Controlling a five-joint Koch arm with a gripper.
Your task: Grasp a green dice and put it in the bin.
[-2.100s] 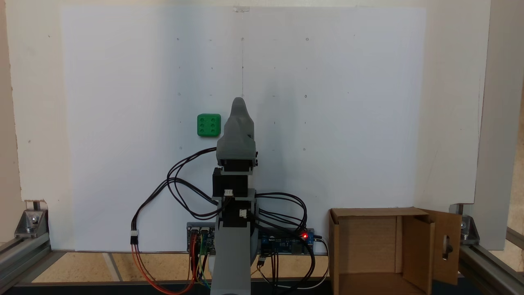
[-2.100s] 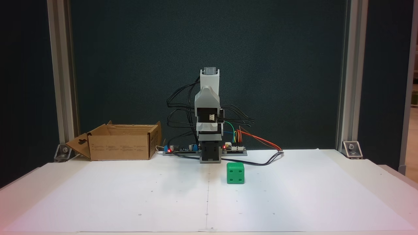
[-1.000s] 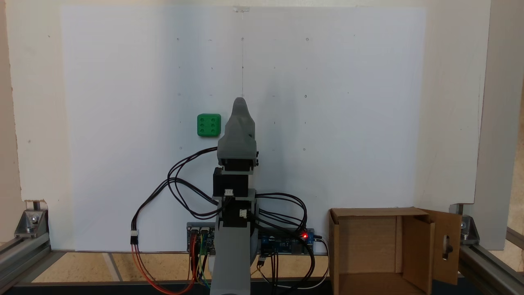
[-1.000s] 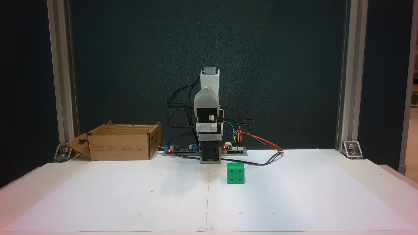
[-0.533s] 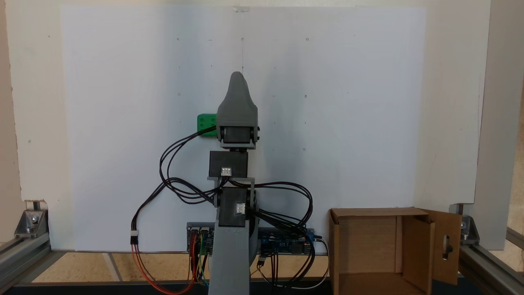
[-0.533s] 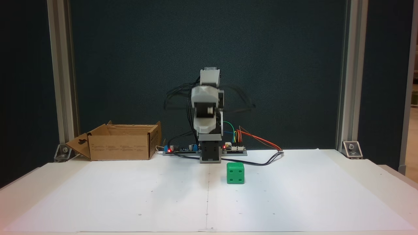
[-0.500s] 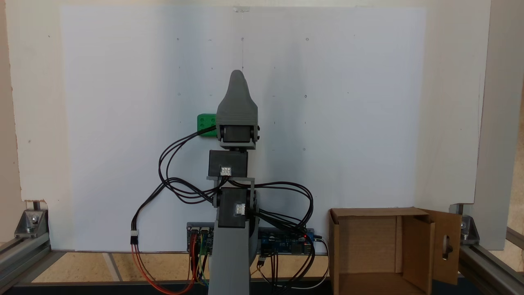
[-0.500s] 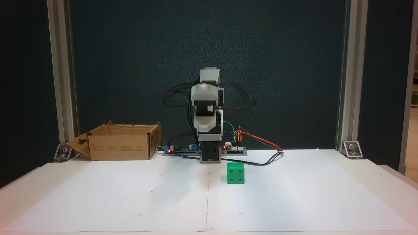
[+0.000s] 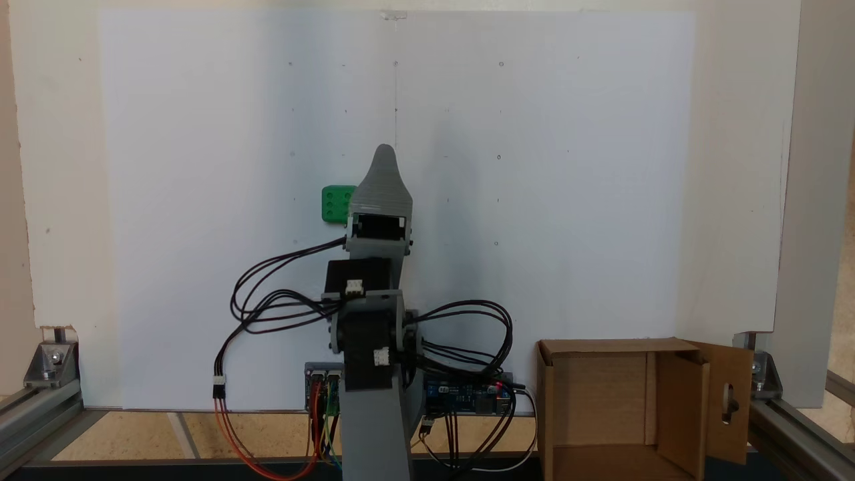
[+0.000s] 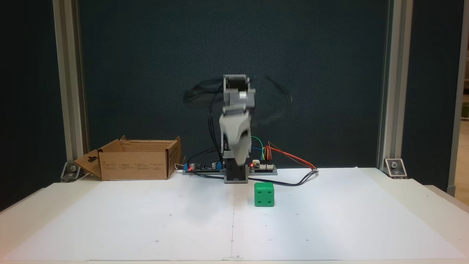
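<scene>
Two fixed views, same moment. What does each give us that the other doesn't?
A fixed view, from above: the green dice top face is partly behind the arm, and the bin interior is open. A fixed view, from the front: the dice's side face, and the end effector blurred, raised off the white paper. Both: dice on paper, apart from the bin.
</scene>
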